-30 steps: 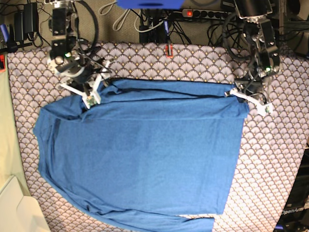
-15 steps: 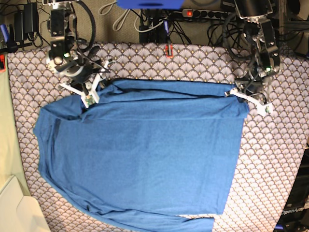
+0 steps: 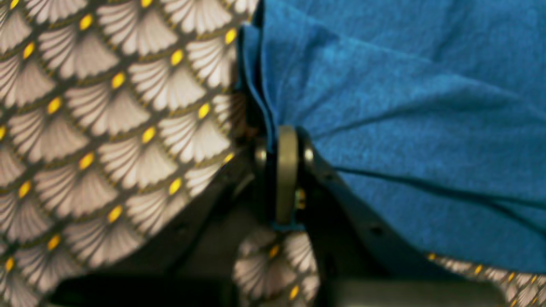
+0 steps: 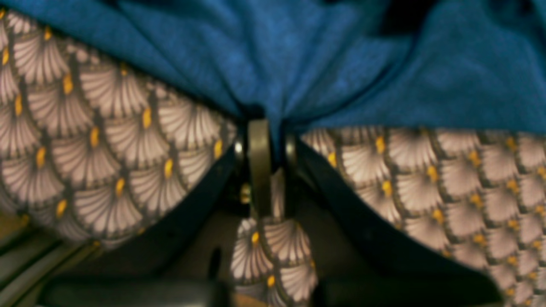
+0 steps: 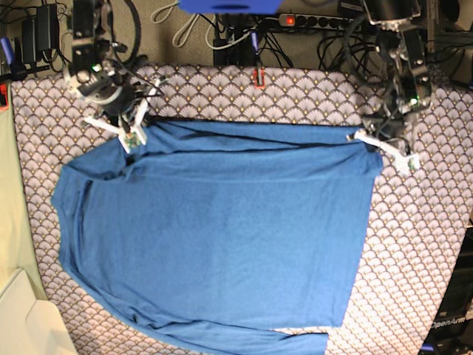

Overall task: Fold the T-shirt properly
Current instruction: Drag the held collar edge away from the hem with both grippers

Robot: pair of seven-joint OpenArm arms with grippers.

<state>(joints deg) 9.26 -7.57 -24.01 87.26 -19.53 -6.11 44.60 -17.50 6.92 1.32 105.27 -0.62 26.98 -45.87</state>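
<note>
The T-shirt (image 5: 214, 237) lies flat on the patterned tablecloth (image 5: 414, 244). My right gripper (image 4: 266, 140), open a second ago, is now pinched on its far edge; my left gripper (image 3: 283, 140) still clamps the other corner, so the fold can begin

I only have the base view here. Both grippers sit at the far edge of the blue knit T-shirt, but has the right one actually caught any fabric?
Observer: Yes. In the right wrist view the right gripper is shut on a bunched pinch of the blue knit T-shirt.
Operator: And the left?
Observer: The left gripper is shut on the shirt's edge, several layers showing.
Operator: Is any tablecloth caught?
Observer: The fan-patterned tablecloth lies flat below the right pinch.
</note>
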